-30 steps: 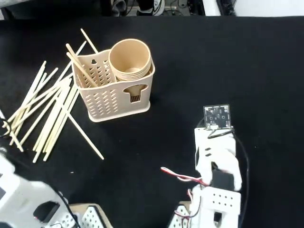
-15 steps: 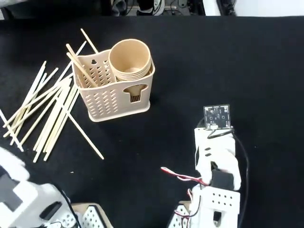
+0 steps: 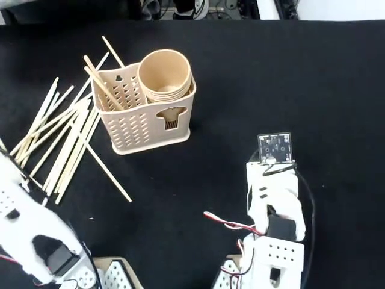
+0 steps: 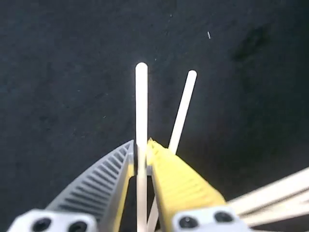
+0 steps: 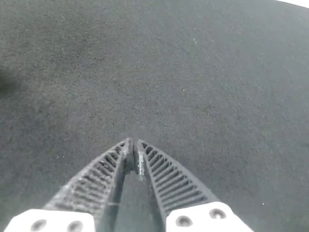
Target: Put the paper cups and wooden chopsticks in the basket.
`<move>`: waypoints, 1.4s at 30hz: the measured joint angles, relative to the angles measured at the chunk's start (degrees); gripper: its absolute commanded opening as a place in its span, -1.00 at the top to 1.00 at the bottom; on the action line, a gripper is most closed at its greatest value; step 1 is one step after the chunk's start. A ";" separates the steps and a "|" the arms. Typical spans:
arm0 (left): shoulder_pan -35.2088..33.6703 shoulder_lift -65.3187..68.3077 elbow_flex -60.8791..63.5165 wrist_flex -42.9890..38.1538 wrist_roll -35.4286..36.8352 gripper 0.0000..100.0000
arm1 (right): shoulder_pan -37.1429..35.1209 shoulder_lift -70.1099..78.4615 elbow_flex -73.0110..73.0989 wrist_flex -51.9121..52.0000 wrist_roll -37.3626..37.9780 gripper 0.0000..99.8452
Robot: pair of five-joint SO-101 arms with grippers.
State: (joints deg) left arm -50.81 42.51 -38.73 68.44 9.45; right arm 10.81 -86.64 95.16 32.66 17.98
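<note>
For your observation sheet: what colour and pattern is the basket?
The basket is beige, with rows of small holes in its walls; clearest in the high view.

Cups [image 3: 164,75] + chopsticks [image 3: 96,76] in basket [image 3: 144,126]; loose pile [image 3: 63,141] beside; 1 stick [image 4: 141,96] in left tool [image 4: 141,143]

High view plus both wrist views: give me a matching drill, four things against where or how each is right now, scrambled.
Things:
1. paper cups
2. loose chopsticks
3. left gripper
4. right gripper

States:
A. jaws shut, holding nothing
B. stacked inside the basket
C. jaws shut on one chopstick
D. lying on the table beside the basket

Pairs: 1-B, 2-D, 3-C, 4-A.
</note>
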 measured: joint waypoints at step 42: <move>1.49 32.97 -46.15 17.76 0.09 0.70 | 0.09 0.00 0.53 -1.14 0.35 0.98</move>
State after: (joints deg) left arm -49.32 75.47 -84.88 86.20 9.54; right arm 10.90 -86.64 95.69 31.52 18.33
